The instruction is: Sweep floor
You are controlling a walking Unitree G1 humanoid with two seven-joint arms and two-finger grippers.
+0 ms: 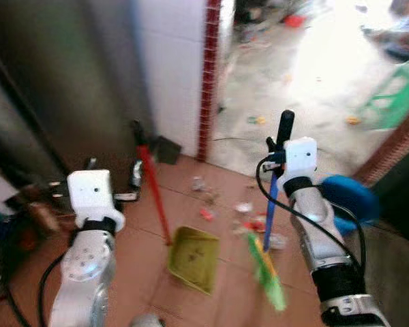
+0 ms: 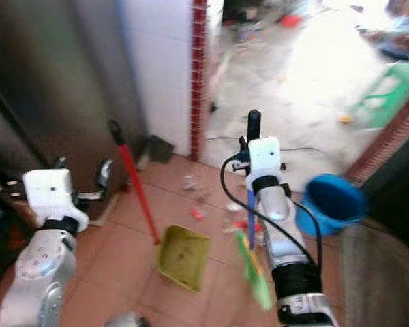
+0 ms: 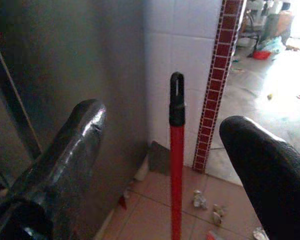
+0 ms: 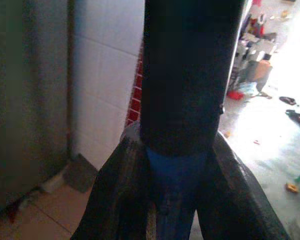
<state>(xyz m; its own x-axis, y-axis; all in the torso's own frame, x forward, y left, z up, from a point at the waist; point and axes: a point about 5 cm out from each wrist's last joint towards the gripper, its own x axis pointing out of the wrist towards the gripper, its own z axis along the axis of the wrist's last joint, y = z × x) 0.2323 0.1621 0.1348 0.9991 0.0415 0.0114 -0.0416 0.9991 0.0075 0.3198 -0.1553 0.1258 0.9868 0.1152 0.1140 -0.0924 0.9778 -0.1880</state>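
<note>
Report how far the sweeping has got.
Early stage. Done: the right gripper is shut on the broom. In hand: the left gripper, fingers open, is still short of the dustpan handle, not yet gripping. Left: the litter lies scattered on the tiles and the dustpan looks empty.

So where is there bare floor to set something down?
Bare tiles lie left of the dustpan, under the left hand. It is crowded between the dustpan and the bucket, with litter around the broom.

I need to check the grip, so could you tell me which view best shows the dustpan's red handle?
The left wrist view: the red handle stands upright ahead of the open left gripper fingers. Both eye views show it whole but blurred, leading to the yellow dustpan.
</note>
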